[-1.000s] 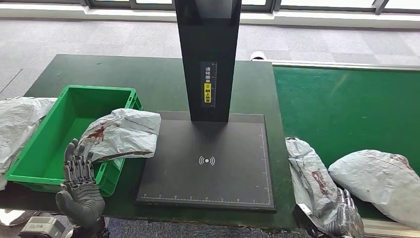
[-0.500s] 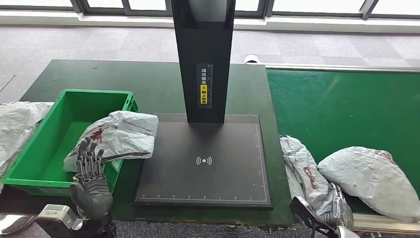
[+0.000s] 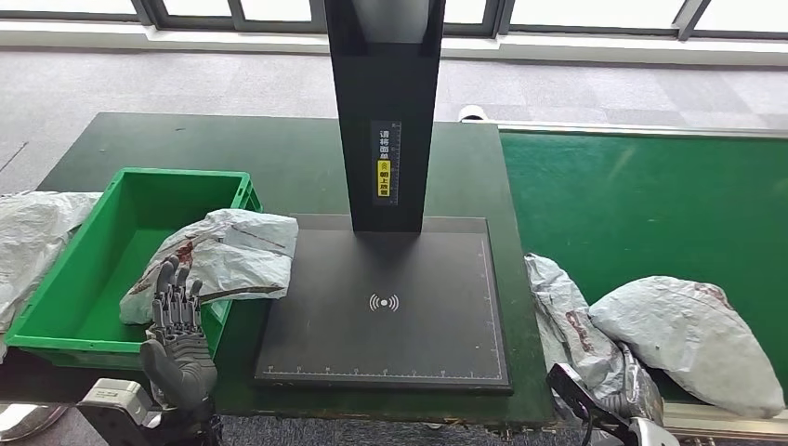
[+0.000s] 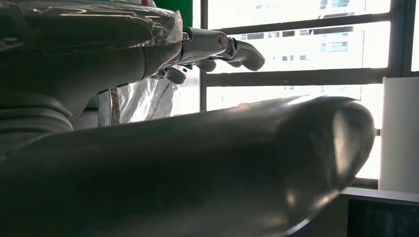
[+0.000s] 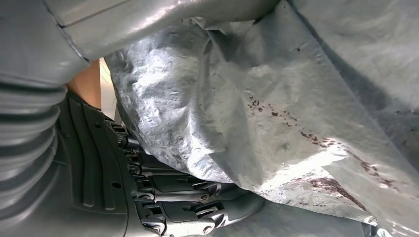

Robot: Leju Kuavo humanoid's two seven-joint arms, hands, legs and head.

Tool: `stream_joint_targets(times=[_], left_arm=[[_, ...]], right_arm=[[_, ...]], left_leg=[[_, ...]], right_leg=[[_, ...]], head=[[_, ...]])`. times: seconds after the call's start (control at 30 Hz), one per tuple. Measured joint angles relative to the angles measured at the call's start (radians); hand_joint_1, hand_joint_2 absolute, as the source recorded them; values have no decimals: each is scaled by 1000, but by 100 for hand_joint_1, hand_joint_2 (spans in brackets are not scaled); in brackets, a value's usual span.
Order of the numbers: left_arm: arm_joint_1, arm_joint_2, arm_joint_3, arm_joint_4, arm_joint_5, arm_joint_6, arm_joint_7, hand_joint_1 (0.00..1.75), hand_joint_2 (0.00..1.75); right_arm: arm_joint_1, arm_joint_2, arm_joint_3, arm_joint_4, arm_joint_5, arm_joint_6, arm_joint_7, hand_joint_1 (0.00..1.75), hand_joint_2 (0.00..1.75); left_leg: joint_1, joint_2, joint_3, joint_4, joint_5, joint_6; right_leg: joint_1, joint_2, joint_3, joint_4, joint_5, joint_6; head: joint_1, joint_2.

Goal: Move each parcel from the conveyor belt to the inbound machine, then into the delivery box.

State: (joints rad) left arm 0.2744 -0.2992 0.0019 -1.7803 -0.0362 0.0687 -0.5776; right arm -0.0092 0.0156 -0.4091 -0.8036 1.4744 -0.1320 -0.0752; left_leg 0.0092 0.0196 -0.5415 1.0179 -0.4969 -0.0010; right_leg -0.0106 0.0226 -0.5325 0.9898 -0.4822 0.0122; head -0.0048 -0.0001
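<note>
Left robot hand: the left robot hand (image 3: pixel 177 339) is raised at the near edge of the surface, just in front of the green crate, fingers (image 3: pixel 173 295) spread and pointing up, holding nothing; in the left wrist view its fingers (image 4: pixel 212 47) reach out straight with a bit of silvery wrap behind them
Right robot hand: the right robot hand (image 3: pixel 632 409) sits low at the near corner of the belt, under the near end of the crumpled parcel; in the right wrist view its dark fingers (image 5: pixel 183 207) curl beneath the wrap and the thumb lies over it, as it starts to close around this parcel
Crumpled parcel: a crumpled grey parcel (image 3: pixel 571 325) lies lengthwise at the belt's left edge, just beside the scanner plate; its foil fills the right wrist view (image 5: pixel 276 128)
Second parcel: a fuller grey parcel (image 3: pixel 692 339) rests on the green conveyor belt (image 3: pixel 641 204), touching the crumpled one
Parcel at crate: a grey parcel (image 3: pixel 228 260) hangs over the right rim of the green crate (image 3: pixel 88 279), partly on the surface (image 3: pixel 223 149)
Inbound machine: black plate (image 3: pixel 390 307) with a wave mark, black post (image 3: pixel 386 111) rising behind it
Far left: more grey wrap (image 3: pixel 32 242) lies beside the crate
</note>
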Motion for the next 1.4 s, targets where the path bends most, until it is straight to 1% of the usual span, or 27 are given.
stream_joint_targets(times=[0.07,0.1,0.3,0.47,0.67,0.93,1.27,1.33,1.4], left_arm=[[0,0,0,0,0,0,0,0,0],[0,0,0,0,0,0,0,0,0],[5,0,-1,-6,0,11,0,0,0],[13,-1,0,-23,0,14,2,0,0],[32,-7,3,-51,-2,8,17,0,0],[58,-22,9,-79,-14,-10,18,0,0],[63,-30,15,-86,-16,-12,18,0,0],[64,-31,15,-86,-17,-13,17,0,0],[66,-34,16,-88,-20,-15,14,0,0]], right_arm=[[-1,-1,-1,2,0,-1,0,134,175],[-2,-1,-1,4,-1,-3,-2,175,175],[-12,-8,13,12,-15,-48,-23,175,175],[-19,-10,43,8,-15,-61,-18,175,175],[22,-6,92,-62,6,-126,-14,175,175],[55,4,144,-144,19,-139,-17,175,175],[67,9,153,-168,22,-143,-19,175,175],[74,13,153,-180,14,-188,-28,175,175],[96,25,153,-239,-2,-290,-45,175,175]], left_leg=[[0,0,2,0,-1,0],[0,0,3,0,-1,0],[0,0,4,0,-2,0],[0,-1,4,0,-3,0],[0,-2,1,0,-3,0],[0,-3,-3,-1,-4,-2],[0,-6,-6,-1,-4,-2],[0,-7,-7,-1,-4,-1],[0,-10,-8,-1,-4,-2]], right_leg=[[0,0,2,0,0,0],[0,0,3,0,-1,1],[0,0,5,0,1,5],[0,0,5,0,0,4],[0,-2,3,1,-1,3],[1,-3,-1,1,-3,1],[0,-6,-3,1,-3,2],[0,-7,-3,1,-4,2],[0,-9,-4,2,-4,2]], head=[[0,0],[0,0],[0,0],[0,0],[0,0],[0,0],[0,0],[0,0],[0,0]])
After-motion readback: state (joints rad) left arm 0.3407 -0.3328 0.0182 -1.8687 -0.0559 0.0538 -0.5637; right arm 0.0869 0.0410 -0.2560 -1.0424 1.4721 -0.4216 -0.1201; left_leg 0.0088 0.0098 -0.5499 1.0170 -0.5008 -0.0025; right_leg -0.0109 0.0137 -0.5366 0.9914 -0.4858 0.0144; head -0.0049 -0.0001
